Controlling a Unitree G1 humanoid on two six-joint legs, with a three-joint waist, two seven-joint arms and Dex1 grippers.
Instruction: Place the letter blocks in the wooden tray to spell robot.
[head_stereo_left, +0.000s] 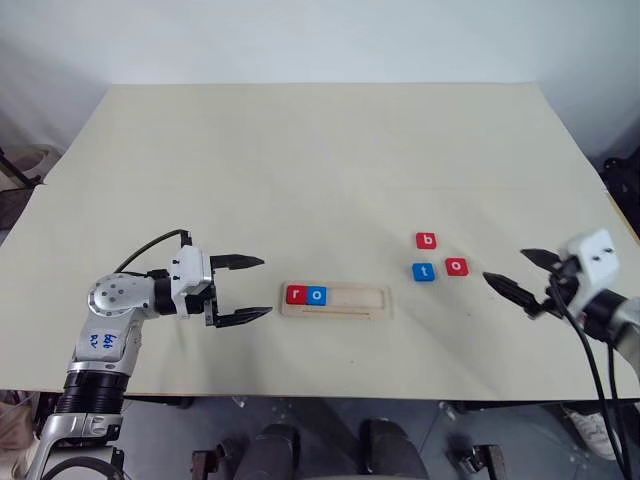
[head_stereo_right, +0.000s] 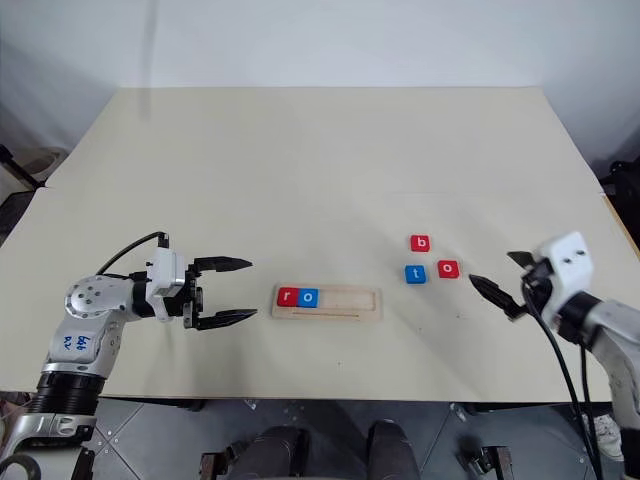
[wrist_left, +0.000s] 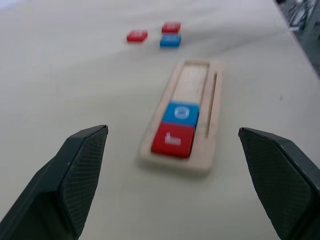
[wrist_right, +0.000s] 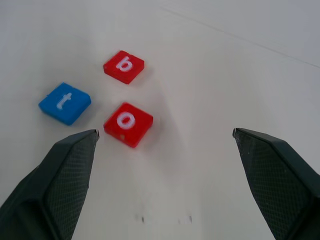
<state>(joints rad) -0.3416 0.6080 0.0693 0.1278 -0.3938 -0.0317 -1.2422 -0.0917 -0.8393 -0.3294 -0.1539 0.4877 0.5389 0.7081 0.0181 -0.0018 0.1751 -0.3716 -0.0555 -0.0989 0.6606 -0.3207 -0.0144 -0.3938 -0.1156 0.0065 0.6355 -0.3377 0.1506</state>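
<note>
The wooden tray (head_stereo_left: 336, 301) lies near the table's front edge, holding a red r block (head_stereo_left: 296, 294) and a blue o block (head_stereo_left: 316, 295) at its left end. Three loose blocks sit to its right: red b (head_stereo_left: 427, 240), blue t (head_stereo_left: 423, 271) and red o (head_stereo_left: 456, 266). My left gripper (head_stereo_left: 254, 290) is open and empty just left of the tray, pointing at it. At the right, my right gripper (head_stereo_left: 515, 272) hangs open and empty, a short way right of the red o. The right wrist view has b (wrist_right: 124, 66), t (wrist_right: 65, 103) and o (wrist_right: 128, 123) ahead of its fingers.
The light wood table (head_stereo_left: 300, 170) stretches far back with broad bare room behind the tray and blocks. Its front edge runs just below the tray, and its right edge lies close behind my right gripper.
</note>
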